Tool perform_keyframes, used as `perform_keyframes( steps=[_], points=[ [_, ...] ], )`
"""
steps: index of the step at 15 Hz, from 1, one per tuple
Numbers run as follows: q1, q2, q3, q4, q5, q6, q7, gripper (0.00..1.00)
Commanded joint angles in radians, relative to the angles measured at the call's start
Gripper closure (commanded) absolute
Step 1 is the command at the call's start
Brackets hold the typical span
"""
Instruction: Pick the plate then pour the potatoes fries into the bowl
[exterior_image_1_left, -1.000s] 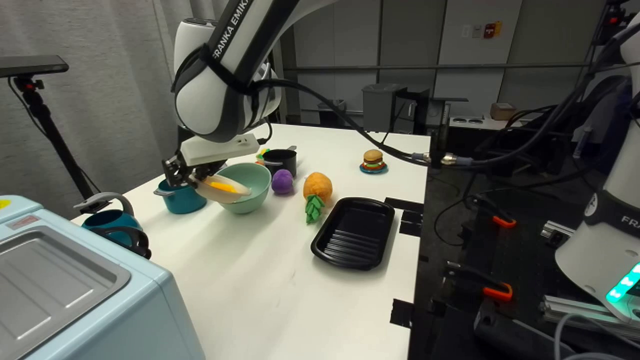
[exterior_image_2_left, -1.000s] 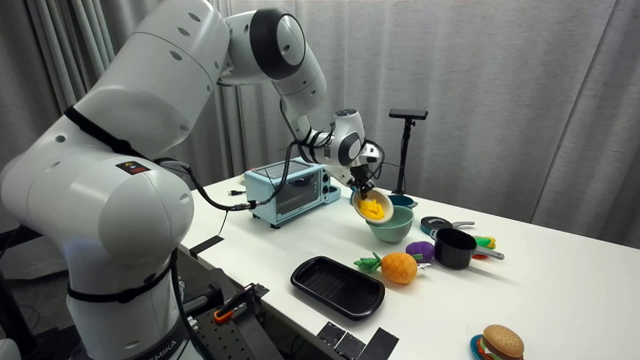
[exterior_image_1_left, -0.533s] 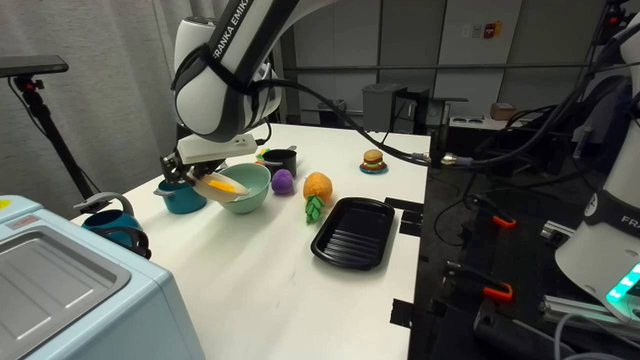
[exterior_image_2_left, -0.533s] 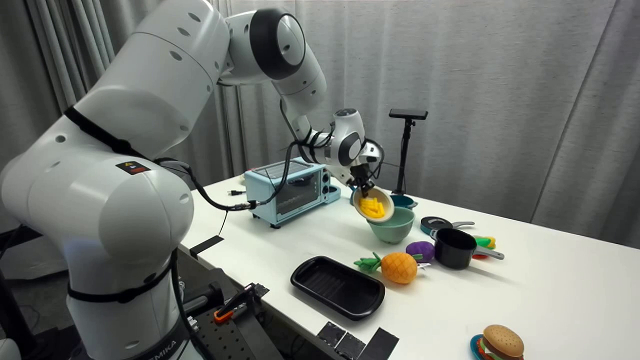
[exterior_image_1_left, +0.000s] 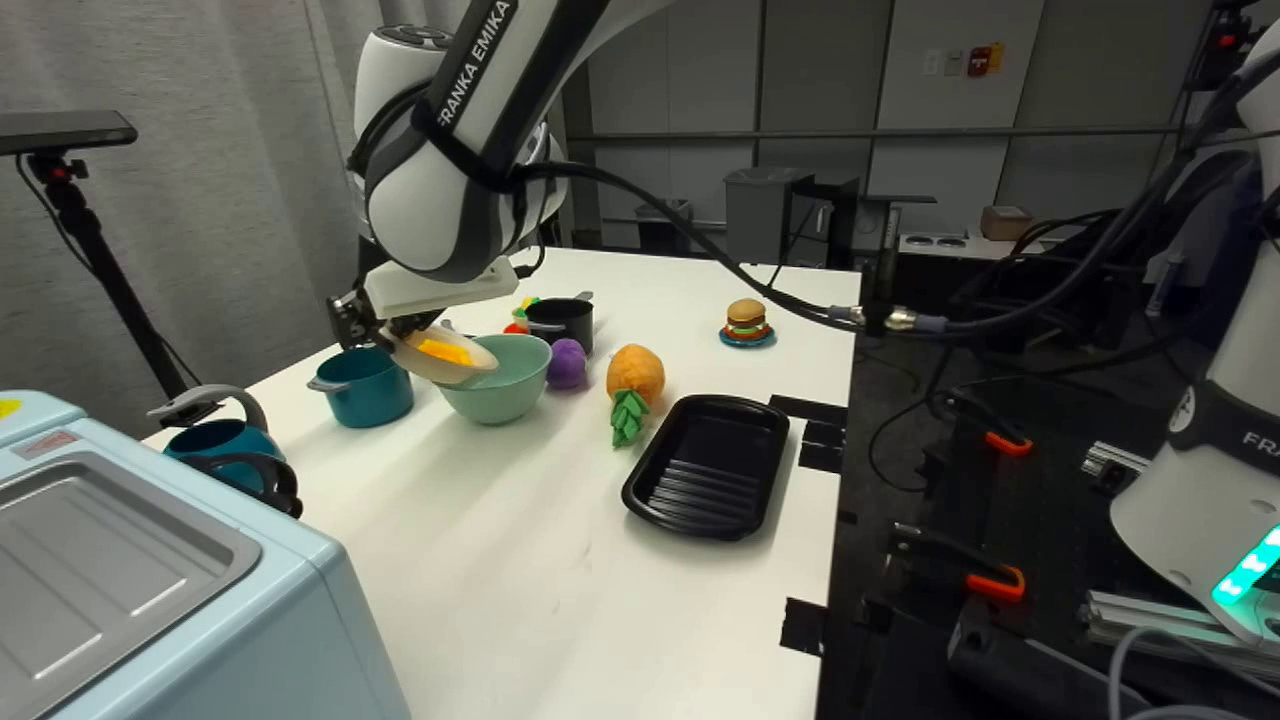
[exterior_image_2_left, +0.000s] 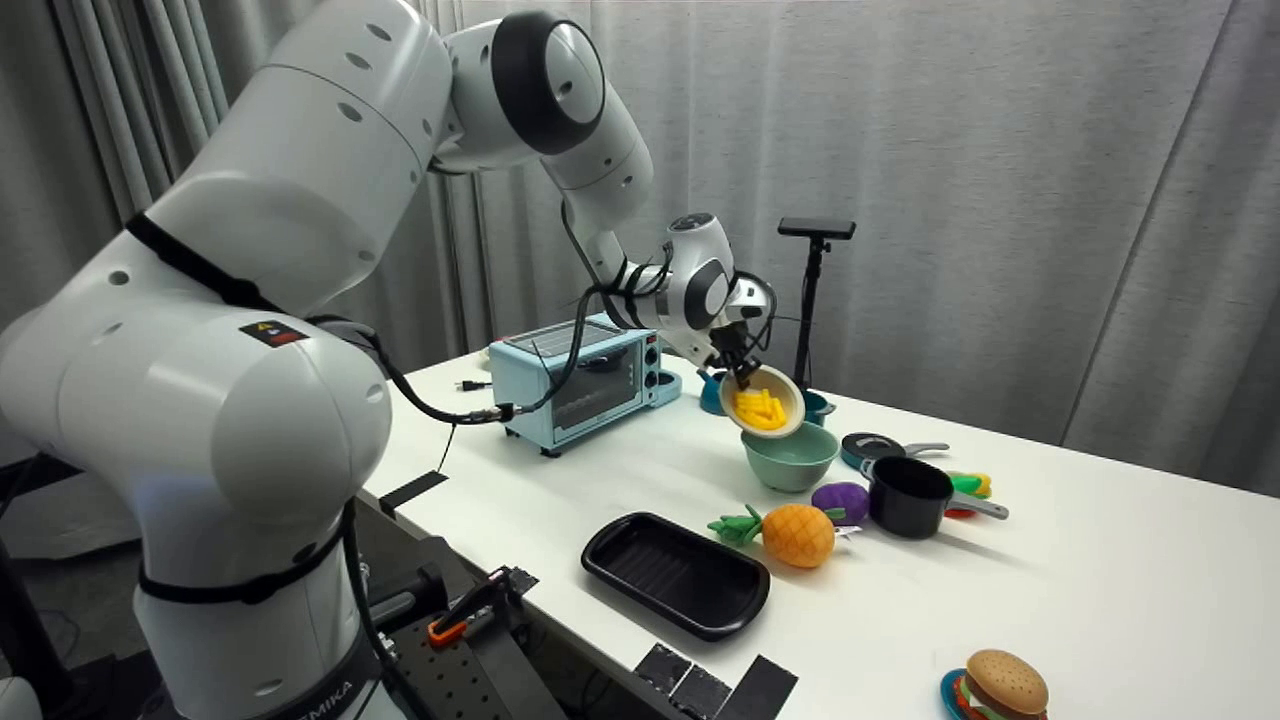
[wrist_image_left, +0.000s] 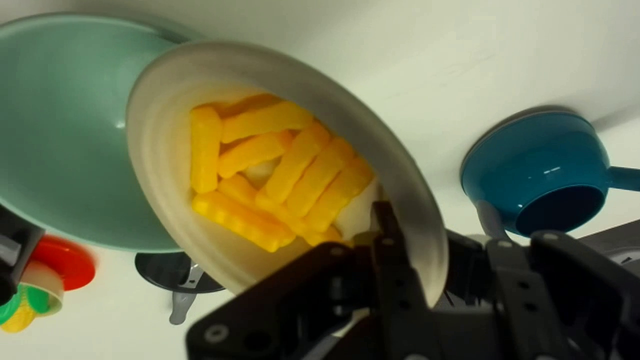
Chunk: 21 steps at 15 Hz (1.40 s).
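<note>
The cream plate (exterior_image_1_left: 420, 367) is held tilted above the near rim of the mint-green bowl (exterior_image_1_left: 505, 390). Yellow fries (exterior_image_1_left: 445, 350) lie heaped inside the plate. In an exterior view the plate (exterior_image_2_left: 790, 385) with the fries (exterior_image_2_left: 760, 408) leans toward the bowl (exterior_image_2_left: 792, 465). My gripper (wrist_image_left: 417, 235) is shut on the plate's wall, one finger inside and the other behind it, mostly hidden. In the wrist view the plate (wrist_image_left: 160, 165) overlaps the bowl (wrist_image_left: 65, 125); the fries (wrist_image_left: 280, 170) are in the plate. The visible part of the bowl's inside holds nothing. I cannot tell whether plate and bowl touch.
A teal pot (exterior_image_1_left: 365, 390) and a teal handled cup (exterior_image_1_left: 225, 440) stand beside the bowl. A purple toy (exterior_image_2_left: 842, 500), black pot (exterior_image_2_left: 905, 500), pineapple toy (exterior_image_2_left: 798, 535) and black tray (exterior_image_2_left: 675, 575) lie nearby. A blue toaster oven (exterior_image_2_left: 590, 380) and a burger toy (exterior_image_2_left: 1005, 685) are farther off.
My gripper and the plate have risen slightly and moved toward the bowl's middle. The bowl has shifted a little and looks more level. The fries remain in the plate.
</note>
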<state>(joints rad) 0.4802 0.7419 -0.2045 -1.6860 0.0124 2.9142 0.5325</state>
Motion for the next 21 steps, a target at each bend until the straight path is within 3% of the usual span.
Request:
perform_keyframes(
  steps=[1,10,12,17,21],
  points=[
    [0.004,-0.001,-0.011,-0.002,-0.010,0.000,-0.002,0.95],
    [0.013,-0.001,-0.022,-0.004,-0.019,0.000,-0.001,0.95],
    [0.014,0.007,-0.032,0.014,-0.019,-0.003,0.007,0.99],
    [-0.011,0.030,-0.029,0.061,0.005,-0.029,0.026,0.99],
    [-0.065,0.030,0.022,0.079,0.046,-0.079,0.016,0.99]
  ],
)
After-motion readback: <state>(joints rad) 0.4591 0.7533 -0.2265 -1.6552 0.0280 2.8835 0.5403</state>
